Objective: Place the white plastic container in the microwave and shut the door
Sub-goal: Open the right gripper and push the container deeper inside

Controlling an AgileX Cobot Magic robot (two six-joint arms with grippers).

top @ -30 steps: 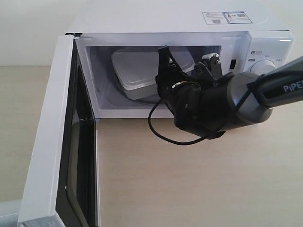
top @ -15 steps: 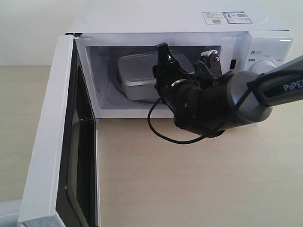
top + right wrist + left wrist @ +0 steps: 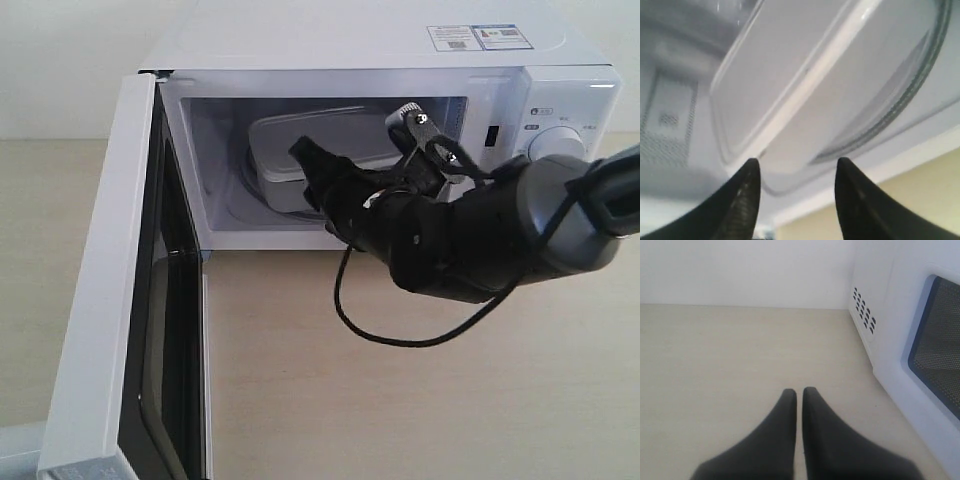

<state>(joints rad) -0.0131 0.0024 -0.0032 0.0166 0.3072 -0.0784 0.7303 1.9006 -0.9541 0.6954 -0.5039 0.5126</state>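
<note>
Exterior view puts the microwave along the far edge of the counter. Its door is swung wide toward the near left corner, which leaves the whole cavity reachable from the front. The white plastic container lies inside, lid up, in the middle of the cavity on the glass turntable. That looks deep enough for the door to clear it.

The right hand sits at the mouth of the cavity, just in front of the container. In the right wrist view its fingers are spread with nothing between them, flanking the container's near side. Whether they touch it I cannot tell. A hand closing at the container's near side suggests the placing is not yet done. The arm and its drooping black cable must clear the doorway before anything swings.

The left hand hovers low over bare counter toward the left edge, fingers pressed together on nothing. It faces the outer side of the door, a sensible post for pushing it closed. The door itself is not yet closed.
</note>
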